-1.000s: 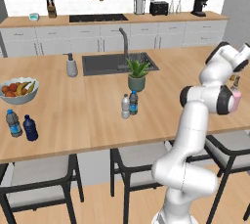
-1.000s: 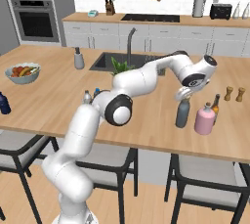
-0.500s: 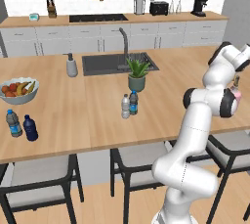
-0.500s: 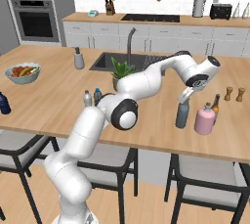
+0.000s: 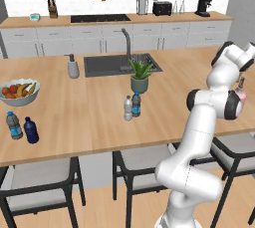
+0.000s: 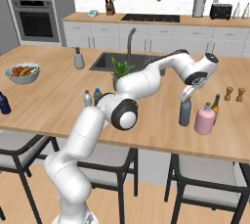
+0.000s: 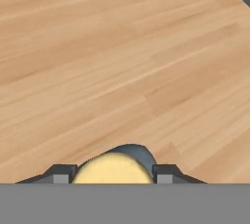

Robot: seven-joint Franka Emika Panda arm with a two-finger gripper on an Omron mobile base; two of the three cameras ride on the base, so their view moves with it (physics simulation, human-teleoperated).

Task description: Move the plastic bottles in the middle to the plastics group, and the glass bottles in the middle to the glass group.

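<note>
grey glass bottle point(image 6: 184, 112) one; middle plastic bottles point(image 5: 132, 106) two.

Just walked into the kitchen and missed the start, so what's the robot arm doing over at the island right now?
The arm's claw is shut on the top of the slate-grey glass bottle, which stands upright on the island counter just beside the pink bottle. The two small water bottles wait in the middle near the potted plant. At the far end, by the fruit bowl, sit the navy bottle and its blue-labelled partner.

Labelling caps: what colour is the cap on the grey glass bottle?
Tan, on the grey glass bottle; clearest in the hand view.
</note>
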